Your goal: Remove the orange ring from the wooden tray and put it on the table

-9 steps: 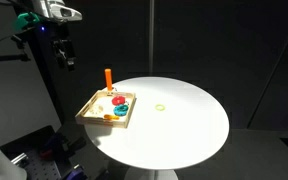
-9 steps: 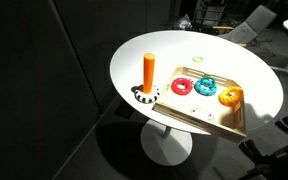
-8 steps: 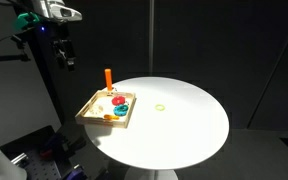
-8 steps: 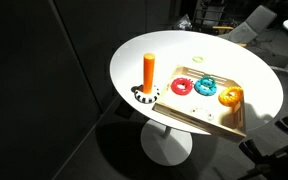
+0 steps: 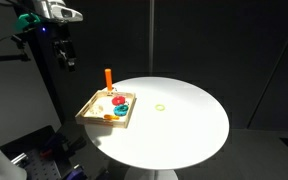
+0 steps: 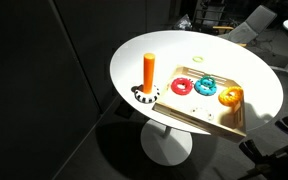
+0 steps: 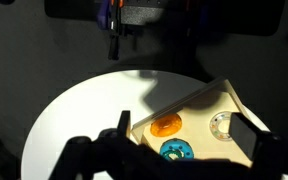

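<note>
The orange ring (image 7: 166,125) leans against the inside wall of the wooden tray (image 7: 184,98), beside a teal ring (image 7: 176,150). In both exterior views the ring (image 5: 106,117) (image 6: 230,96) sits near one corner of the tray (image 5: 86,106) (image 6: 186,106), which rests on the round white table (image 5: 184,125) (image 6: 164,50). My gripper (image 5: 64,57) hangs high, off the table's edge, beyond the tray. In the wrist view it (image 7: 187,135) is open and empty, its fingers (image 7: 124,122) framing the tray from far above.
An upright orange peg (image 5: 108,77) (image 6: 149,72) stands on the table next to the tray. A red ring (image 6: 181,87) and a clear ring (image 7: 224,124) also lie in the tray. A thin yellow-green ring (image 5: 160,107) (image 6: 197,59) lies on the table.
</note>
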Controlling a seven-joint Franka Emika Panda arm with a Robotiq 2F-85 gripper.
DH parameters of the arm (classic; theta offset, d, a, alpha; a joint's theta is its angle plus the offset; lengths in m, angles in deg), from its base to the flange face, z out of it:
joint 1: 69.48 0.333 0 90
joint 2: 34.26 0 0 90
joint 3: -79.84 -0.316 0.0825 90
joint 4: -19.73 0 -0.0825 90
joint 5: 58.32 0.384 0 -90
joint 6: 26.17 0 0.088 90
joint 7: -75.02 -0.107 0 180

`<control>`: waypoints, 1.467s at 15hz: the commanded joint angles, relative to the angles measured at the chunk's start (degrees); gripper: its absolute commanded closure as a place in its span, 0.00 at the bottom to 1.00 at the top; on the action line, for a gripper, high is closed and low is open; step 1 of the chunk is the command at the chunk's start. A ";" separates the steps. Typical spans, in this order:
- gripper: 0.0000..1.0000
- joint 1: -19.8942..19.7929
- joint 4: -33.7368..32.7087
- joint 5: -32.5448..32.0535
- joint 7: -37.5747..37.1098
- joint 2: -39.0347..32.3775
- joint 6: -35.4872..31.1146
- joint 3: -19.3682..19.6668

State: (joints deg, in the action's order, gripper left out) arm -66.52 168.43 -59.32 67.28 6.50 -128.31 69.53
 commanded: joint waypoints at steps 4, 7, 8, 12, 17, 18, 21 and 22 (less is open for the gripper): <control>0.00 -2.63 -2.93 -5.51 -7.08 -8.08 -5.22 -0.65; 0.00 -3.55 -2.88 -7.75 -10.17 -12.04 -9.79 -0.53; 0.00 -3.80 -2.54 -8.31 -11.15 -13.36 -11.85 -0.39; 0.00 -4.40 -1.87 -8.04 -14.10 -18.05 -19.36 0.53; 0.00 -4.29 -1.62 -7.29 -16.51 -22.92 -25.76 1.11; 0.00 -4.19 -1.95 -7.68 -16.55 -23.04 -25.46 1.06; 0.00 -3.80 -1.04 -7.62 -15.57 -22.86 -25.41 1.33; 0.00 -3.80 -1.08 -7.62 -15.58 -22.89 -25.42 1.33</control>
State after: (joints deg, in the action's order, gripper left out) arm -70.89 167.41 -66.75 51.82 -16.37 -153.86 70.28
